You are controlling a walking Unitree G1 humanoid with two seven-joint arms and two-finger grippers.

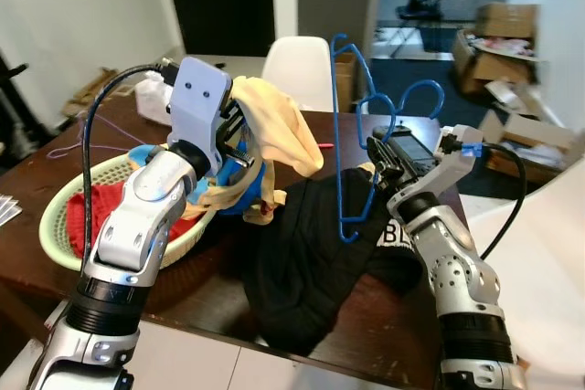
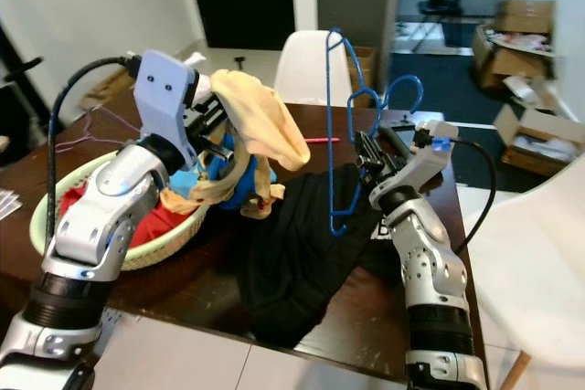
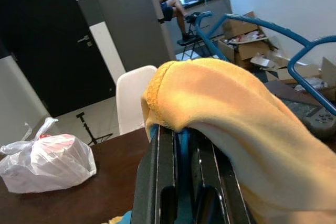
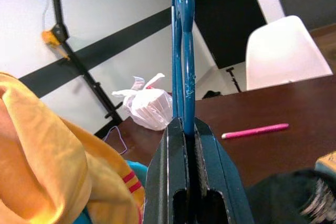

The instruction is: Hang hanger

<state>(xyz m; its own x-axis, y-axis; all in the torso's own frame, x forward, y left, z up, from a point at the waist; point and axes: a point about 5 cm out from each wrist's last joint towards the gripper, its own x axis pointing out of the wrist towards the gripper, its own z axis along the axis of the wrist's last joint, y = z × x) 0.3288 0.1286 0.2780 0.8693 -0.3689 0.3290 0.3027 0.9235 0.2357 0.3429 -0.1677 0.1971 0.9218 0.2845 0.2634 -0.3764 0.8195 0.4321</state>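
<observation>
black garment point(image 1: 311, 262) heaped at the near edge of the dark wooden table point(image 1: 402, 317). right gripper point(image 1: 382, 160), fingers clamped on the blue wire hanger point(image 1: 345, 134), holds it upright above the garment. left gripper point(image 1: 236, 134) pinches a yellow cloth point(image 1: 279, 130) raised over the green basket point(image 1: 55, 226) of clothes. white chair point(image 1: 300, 70) behind the table.

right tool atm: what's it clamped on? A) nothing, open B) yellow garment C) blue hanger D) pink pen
C. In the right wrist view the right tool has its fingers closed on the blue hanger, whose wire runs straight up from between them; the yellow garment is draped over the left tool instead, and the pink pen lies on the table.
</observation>
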